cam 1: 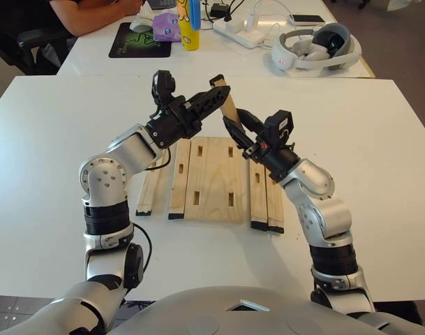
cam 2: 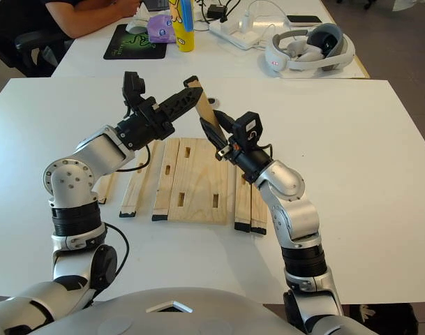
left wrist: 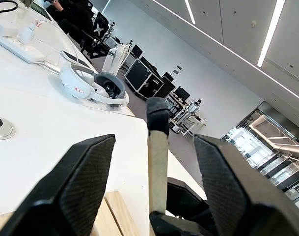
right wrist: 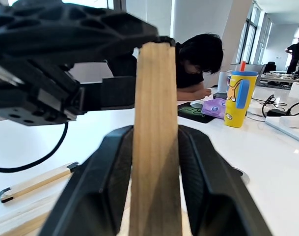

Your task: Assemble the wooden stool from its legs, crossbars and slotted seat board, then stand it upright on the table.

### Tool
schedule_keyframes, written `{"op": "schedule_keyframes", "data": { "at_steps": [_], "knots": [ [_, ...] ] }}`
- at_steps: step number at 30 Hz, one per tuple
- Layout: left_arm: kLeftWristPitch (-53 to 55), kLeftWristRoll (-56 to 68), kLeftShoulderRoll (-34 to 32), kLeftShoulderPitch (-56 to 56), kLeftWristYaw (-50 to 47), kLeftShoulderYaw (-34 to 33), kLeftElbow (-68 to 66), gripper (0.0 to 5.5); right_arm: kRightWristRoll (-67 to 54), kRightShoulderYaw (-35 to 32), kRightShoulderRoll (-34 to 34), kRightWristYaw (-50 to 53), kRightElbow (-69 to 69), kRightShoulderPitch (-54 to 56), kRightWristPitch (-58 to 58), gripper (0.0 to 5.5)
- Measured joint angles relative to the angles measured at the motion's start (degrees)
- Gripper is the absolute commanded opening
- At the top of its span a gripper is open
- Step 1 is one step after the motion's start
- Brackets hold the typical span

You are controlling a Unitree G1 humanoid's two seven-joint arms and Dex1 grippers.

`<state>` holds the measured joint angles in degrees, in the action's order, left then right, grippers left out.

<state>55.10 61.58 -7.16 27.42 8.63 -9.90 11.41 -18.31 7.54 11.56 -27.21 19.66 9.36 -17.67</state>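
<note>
Wooden bar (right wrist: 156,147): held tilted above the far edge of the seat board, with its dark-capped end uppermost.
Right tool (cam 2: 211,117): clamped on the wooden bar, one finger flat against each face.
Left tool (cam 1: 215,89): fingers spread wide, one on each side of the bar's upper end. The left wrist view shows a gap between the pads and the wood.
Seat board (cam 1: 212,178): lies flat on the table (cam 1: 58,139) below both tools, slots facing up.
Left-side bars (cam 1: 179,178): lie flat just beside the board's left edge, parallel to it.
Right-side bars (cam 1: 266,202): two bars lying flat side by side, against the board's right edge.
Far table (cam 1: 93,63): stands behind the table.
Yellow cup (cam 1: 190,24): stands upright on the far table; its contents cannot be told.
Purple pouch (cam 1: 165,26): just beside the cup.
Headset (cam 1: 317,45): on the far table, well apart from the cup.
</note>
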Motion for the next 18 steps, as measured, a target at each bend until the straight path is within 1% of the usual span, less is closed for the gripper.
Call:
{"op": "schedule_keyframes", "data": {
  "at_steps": [2, 4, 9, 11, 15, 18],
  "knots": [
    [0.1, -0.5, 0.0, 0.0, -0.5, 0.4, -0.5, 2.97, 0.1, 0.3, 0.0, 0.1, 0.0, 0.0, 0.4, 1.31],
    [0.2, -0.6, 0.1, 0.0, -0.8, 0.3, -0.8, 2.70, 0.6, 0.3, 0.0, 0.2, 0.0, 0.0, 0.6, 1.31],
    [0.2, -0.5, 0.1, 0.0, -1.1, -0.3, -1.0, 1.94, 1.5, 0.4, 0.1, 0.4, 0.0, 0.0, 0.9, 1.31],
    [0.4, -0.2, 0.1, 0.0, -1.0, -0.3, -1.0, 1.54, 1.6, 0.4, 0.1, 0.4, 0.0, 0.0, 0.9, 1.31],
    [0.8, 0.8, 0.1, 0.0, -0.9, -0.3, -0.9, 1.03, 1.6, 0.4, 0.1, 0.4, 0.0, 0.0, 0.9, 1.31],
    [0.8, 1.4, 0.2, 0.0, -0.9, -0.2, -0.9, 0.51, 1.6, 0.4, 0.1, 0.2, -0.1, 0.0, 0.9, 1.31]
  ]
}}
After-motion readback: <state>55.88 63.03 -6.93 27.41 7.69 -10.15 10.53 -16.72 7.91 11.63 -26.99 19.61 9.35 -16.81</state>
